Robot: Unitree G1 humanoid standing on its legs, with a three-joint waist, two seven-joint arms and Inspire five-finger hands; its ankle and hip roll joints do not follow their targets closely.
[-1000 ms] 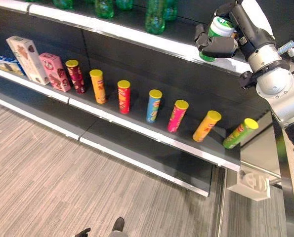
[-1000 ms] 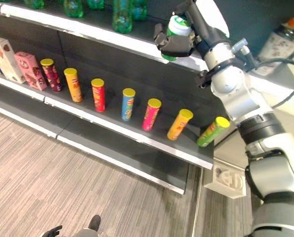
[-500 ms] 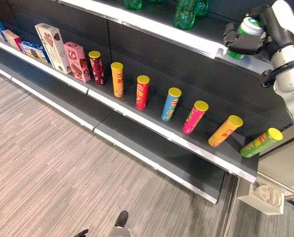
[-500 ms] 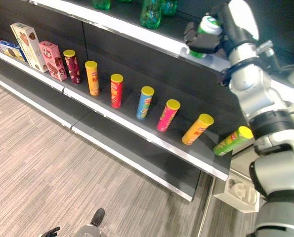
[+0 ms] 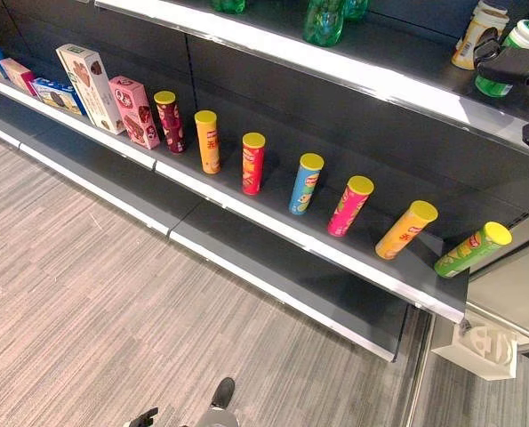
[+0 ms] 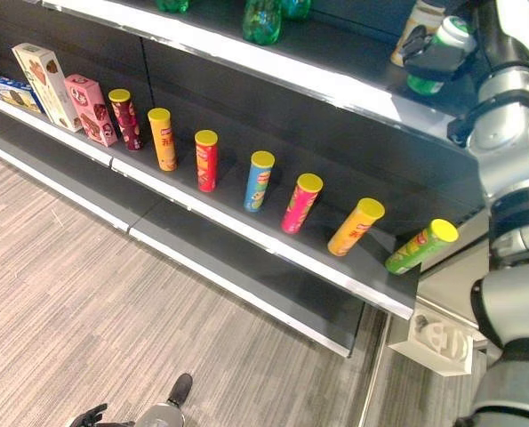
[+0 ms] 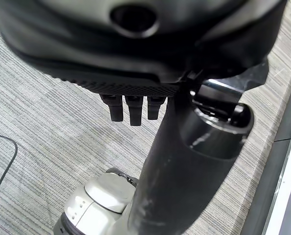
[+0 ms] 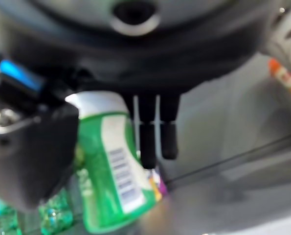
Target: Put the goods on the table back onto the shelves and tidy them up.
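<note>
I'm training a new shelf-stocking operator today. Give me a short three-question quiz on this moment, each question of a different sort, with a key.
1. True or false: the right hand is shut on the green bottle.
2. Multiple choice: the row of chip cans stands on which shelf? A) the upper shelf B) the middle shelf C) the floor
3. Fill in: beside the green bottle on the upper shelf stands a ______ jar.

Key:
1. True; its fingers curl round the bottle at upper-shelf level.
2. B.
3. Beige, with a white lid.
</note>
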